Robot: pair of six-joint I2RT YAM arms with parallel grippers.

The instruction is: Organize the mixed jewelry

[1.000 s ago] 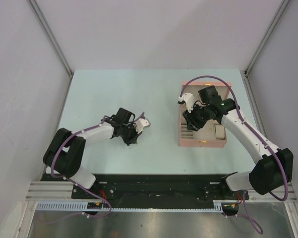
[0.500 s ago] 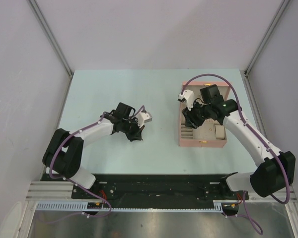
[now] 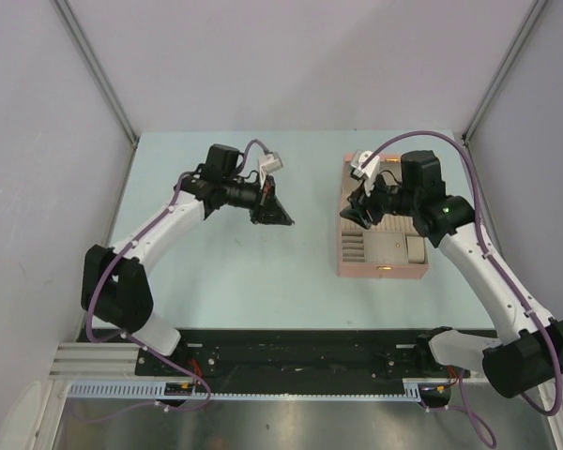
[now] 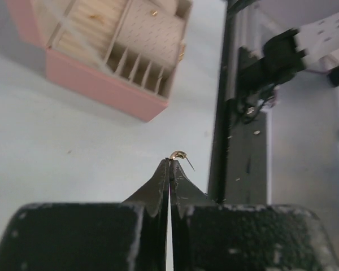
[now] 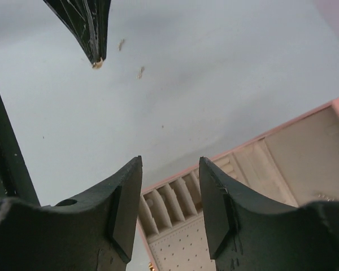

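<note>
My left gripper (image 4: 169,161) is shut on a tiny gold hooked earring (image 4: 179,154), which sticks out just past the tips. From above, the left gripper (image 3: 285,221) hangs over the middle of the table, pointing toward the open pink box (image 3: 380,272). My right gripper (image 5: 170,161) is open and holds nothing; it hovers over the box's left edge (image 5: 333,107). The right wrist view also catches the left fingertips (image 5: 93,34) with the gold piece (image 5: 97,64). Two small specks lie on the table beyond. A gold stud (image 4: 154,12) sits on the box's perforated panel.
The box (image 4: 96,84) has slotted ring rolls, a dotted earring panel and side compartments. A black rail (image 3: 300,352) with the arm bases runs along the near table edge. Grey walls close in the back and sides.
The left arm has lifted off the table and swung away and to the right, still pinching the earring. The right gripper has risen out of the box and its jaws have widened.
</note>
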